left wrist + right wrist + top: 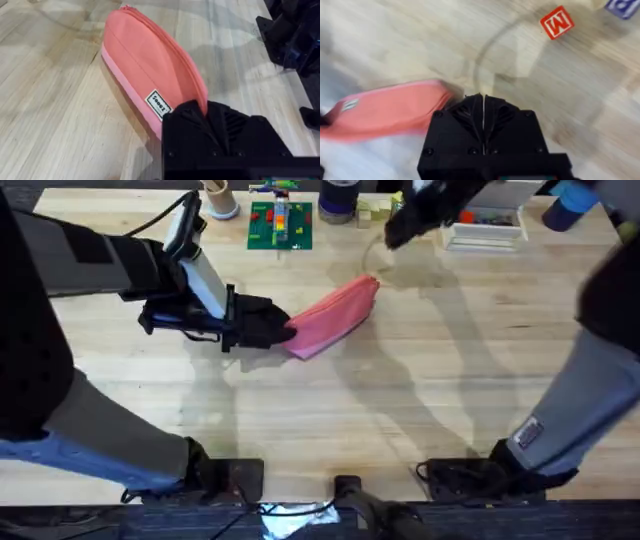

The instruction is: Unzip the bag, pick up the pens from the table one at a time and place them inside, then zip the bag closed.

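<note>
Fingers [200, 117] of the left arm clamped the zipped pink bag's [335, 315] near end, contents hidden; right fingers [483, 107] pressed together, empty, above the counter [420, 410].

Two arms, matte black with grey links

Left arm [100, 255]: grey upper link, black joint housings, white wrist section, black cable looped over the top; left gripper [268, 326] black, faceted body with ribbed inner faces and small screw holes visible in the left wrist view [222, 137]. Right arm [590, 380]: broad grey link bearing a small label near the base, black joints, dark blurred upper segment; right gripper [482, 107] black, angular housing, ribbed finger faces meeting along a thin centre seam, round screw heads at the corners. Black bases, cables trailing between them
</note>
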Controlling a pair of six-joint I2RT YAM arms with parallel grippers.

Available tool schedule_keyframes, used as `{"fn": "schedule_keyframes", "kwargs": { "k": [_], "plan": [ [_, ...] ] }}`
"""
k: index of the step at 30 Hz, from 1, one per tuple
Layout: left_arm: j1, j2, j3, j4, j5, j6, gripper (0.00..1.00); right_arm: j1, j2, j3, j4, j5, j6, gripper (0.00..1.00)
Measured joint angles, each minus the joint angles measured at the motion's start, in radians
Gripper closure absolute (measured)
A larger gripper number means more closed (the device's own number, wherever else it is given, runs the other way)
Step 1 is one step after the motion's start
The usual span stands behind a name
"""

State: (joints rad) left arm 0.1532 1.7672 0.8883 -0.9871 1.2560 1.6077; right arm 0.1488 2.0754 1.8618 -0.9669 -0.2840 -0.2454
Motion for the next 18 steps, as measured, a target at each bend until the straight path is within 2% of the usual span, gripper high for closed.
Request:
{"fn": "schedule_keyframes", "kwargs": {
  "k": [4,5,6,7,11,13,18],
  "plan": [
    [0.000,0.000,0.000,0.000,0.000,0.000,0.958,0.001,-0.146,0.001,-0.111,0.000,-0.051,0.971],
    [0.000,0.000,0.000,0.000,0.000,0.000,0.958,0.001,-0.231,0.002,-0.255,0.000,-0.117,0.970],
    [0.000,0.000,0.000,0.000,0.000,0.000,0.958,0.001,-0.254,0.002,-0.308,0.000,-0.141,0.937],
    [0.000,0.000,0.000,0.000,0.000,0.000,0.958,0.002,-0.274,0.002,-0.351,0.000,-0.162,0.846],
    [0.000,0.000,0.000,0.000,0.000,0.000,0.958,0.008,-0.329,0.002,-0.386,0.001,-0.217,0.269],
    [0.000,0.000,0.000,0.000,0.000,0.000,0.958,0.010,-0.357,0.002,-0.390,0.001,-0.234,0.039],
    [0.000,0.000,0.000,0.000,0.000,0.000,0.958,0.013,-0.440,0.002,-0.402,0.003,-0.250,0.006]
  ]
}}
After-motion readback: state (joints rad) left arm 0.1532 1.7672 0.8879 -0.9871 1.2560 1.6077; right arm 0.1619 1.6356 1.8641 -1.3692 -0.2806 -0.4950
